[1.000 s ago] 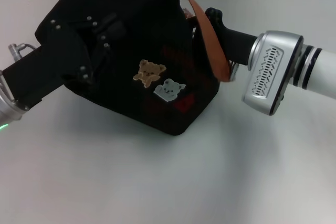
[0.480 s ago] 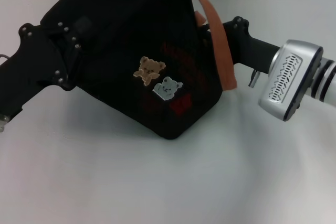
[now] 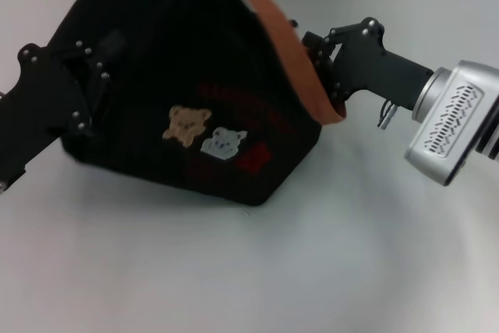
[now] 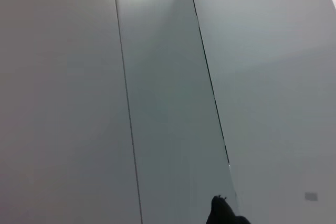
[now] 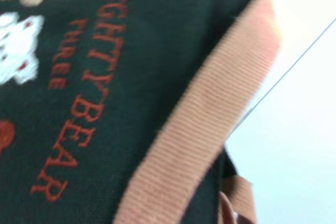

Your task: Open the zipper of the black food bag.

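The black food bag [image 3: 156, 60] stands tilted on the white table, its tan and grey bear patches [image 3: 207, 134] facing me. An orange-brown handle [image 3: 288, 60] drapes down its right side. The zipper is out of view. My left gripper [image 3: 74, 95] presses against the bag's left end. My right gripper [image 3: 316, 56] sits at the bag's right side, right by the handle. The right wrist view is filled by the black food bag [image 5: 136, 35], with its red lettering [image 5: 79, 108] and the handle [image 5: 210, 114].
The white table [image 3: 234, 271] stretches in front of the bag and to the right under my right arm [image 3: 452, 122]. The left wrist view shows only grey wall panels [image 4: 157, 103].
The bag has slid and swung to the left, with its top leaning nearer to me. My left arm drew left with it. My right gripper pulled back right from behind the handle.
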`<control>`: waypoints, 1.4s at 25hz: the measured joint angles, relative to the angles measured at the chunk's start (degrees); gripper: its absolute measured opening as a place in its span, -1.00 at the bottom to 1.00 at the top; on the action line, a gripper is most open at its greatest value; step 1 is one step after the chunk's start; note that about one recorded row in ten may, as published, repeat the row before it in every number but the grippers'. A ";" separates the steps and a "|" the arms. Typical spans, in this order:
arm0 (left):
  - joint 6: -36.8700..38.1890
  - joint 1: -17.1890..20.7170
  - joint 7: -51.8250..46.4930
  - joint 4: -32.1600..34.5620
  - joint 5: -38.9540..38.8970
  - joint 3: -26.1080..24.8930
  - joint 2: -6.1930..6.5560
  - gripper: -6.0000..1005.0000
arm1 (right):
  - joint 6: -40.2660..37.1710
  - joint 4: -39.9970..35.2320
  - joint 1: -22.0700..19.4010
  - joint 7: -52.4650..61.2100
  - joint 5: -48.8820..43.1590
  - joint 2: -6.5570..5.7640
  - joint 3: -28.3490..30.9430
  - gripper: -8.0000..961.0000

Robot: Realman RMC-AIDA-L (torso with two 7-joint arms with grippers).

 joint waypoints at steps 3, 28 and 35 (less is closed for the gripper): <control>-0.10 0.64 0.00 0.00 0.01 -0.32 0.00 -0.99 | -3.53 -0.08 -0.52 1.57 0.11 0.00 2.21 -0.97; 2.02 15.54 3.12 -4.95 1.58 -13.81 0.79 -0.99 | -27.06 -1.91 -12.67 15.50 0.13 -0.29 14.69 -0.44; -9.94 13.66 1.50 -4.77 12.71 -13.74 0.98 -0.99 | -28.76 -1.45 -13.95 15.52 0.13 -0.26 14.74 -0.34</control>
